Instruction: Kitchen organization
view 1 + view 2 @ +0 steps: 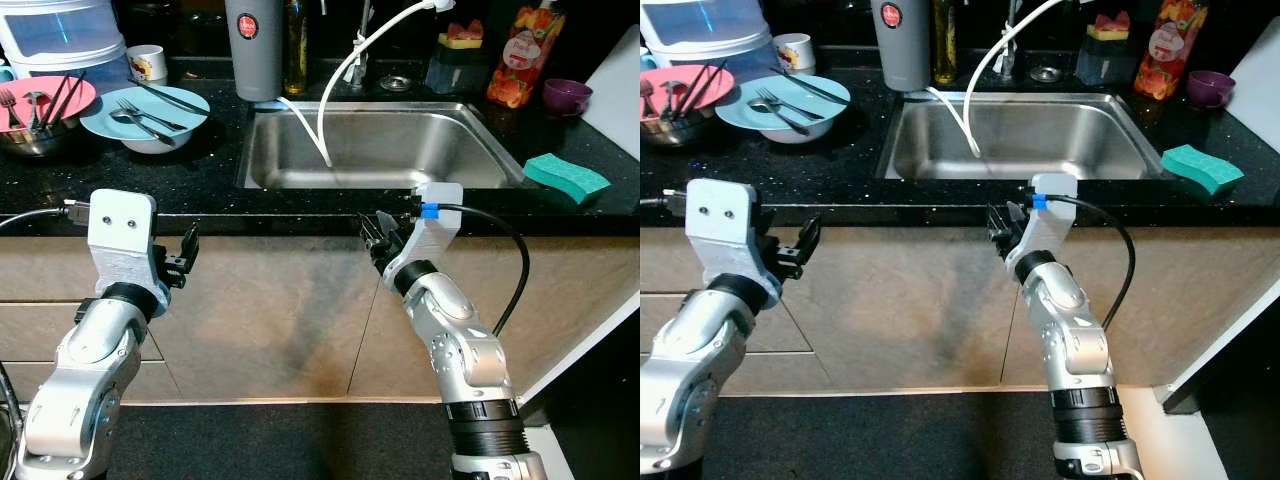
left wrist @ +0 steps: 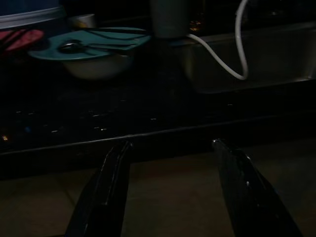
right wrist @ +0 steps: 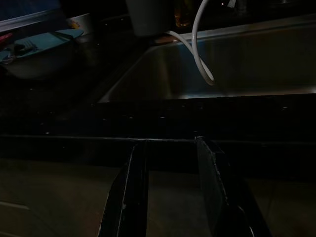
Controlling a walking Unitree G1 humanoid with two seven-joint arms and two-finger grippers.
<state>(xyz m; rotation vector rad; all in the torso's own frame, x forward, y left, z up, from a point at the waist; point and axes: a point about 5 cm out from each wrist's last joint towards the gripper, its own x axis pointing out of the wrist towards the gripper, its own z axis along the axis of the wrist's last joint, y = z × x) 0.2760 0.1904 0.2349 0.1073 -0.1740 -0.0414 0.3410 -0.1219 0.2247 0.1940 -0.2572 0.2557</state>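
Observation:
A black counter [image 1: 210, 170] holds a steel sink [image 1: 400, 150] with a white hose [image 1: 335, 90] hanging into it. At the left stand a teal plate [image 1: 145, 110] with a fork and spoon on a white bowl, and a pink plate [image 1: 40, 98] with utensils on a metal bowl. My left gripper [image 1: 188, 250] is open and empty, below the counter's front edge under the teal plate. Just below the edge in front of the sink, my right gripper [image 1: 375, 238] is also open and empty. In the dark wrist views both pairs of fingers [image 2: 116, 182] [image 3: 133, 187] point at the counter edge.
A white mug [image 1: 148, 63], a lidded white container [image 1: 60, 35], a grey cylinder [image 1: 253, 45] and a bottle [image 1: 295, 45] line the back. Right of the sink lie a green sponge [image 1: 565, 175], a purple bowl [image 1: 566, 97] and a red bottle [image 1: 525, 50]. Beige cabinet fronts [image 1: 280, 310] stand below.

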